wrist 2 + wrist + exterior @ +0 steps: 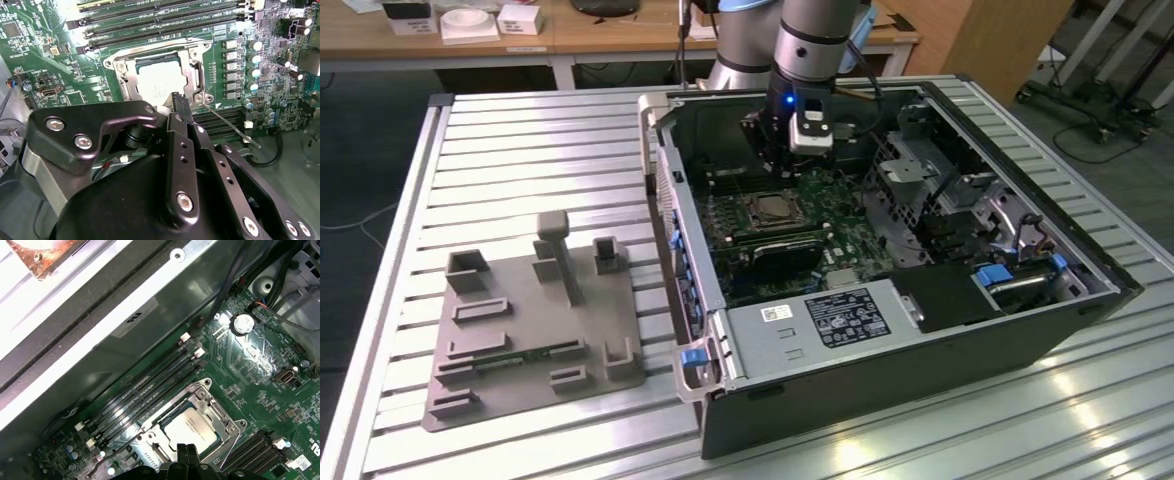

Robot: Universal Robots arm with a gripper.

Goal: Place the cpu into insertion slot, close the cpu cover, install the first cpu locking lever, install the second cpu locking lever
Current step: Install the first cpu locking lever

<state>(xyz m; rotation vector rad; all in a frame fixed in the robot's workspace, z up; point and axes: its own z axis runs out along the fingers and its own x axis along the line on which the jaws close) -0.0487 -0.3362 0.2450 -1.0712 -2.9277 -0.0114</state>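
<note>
The cpu [156, 86] [190, 426] lies flat in the insertion slot [769, 210] on the green board inside the open computer case. The cpu cover [193, 75] [221, 413], a silver frame, is down around it. One thin wire locking lever [231, 127] sticks out free from the socket's corner, angled away over the memory slots. My gripper [181, 101] [186, 450] hovers just above the socket's edge, near that lever's pivot. Its narrow black fingers are shut together with nothing in them. In the exterior view the gripper [809, 140] hangs over the case's far side.
Long black memory slots [165, 22] [145, 390] flank the socket. The case wall [125, 325] stands close behind. A power supply box [817, 322] and drive cage [947, 190] fill the case. A grey fixture plate [520, 320] sits on the slatted table at the exterior view's left.
</note>
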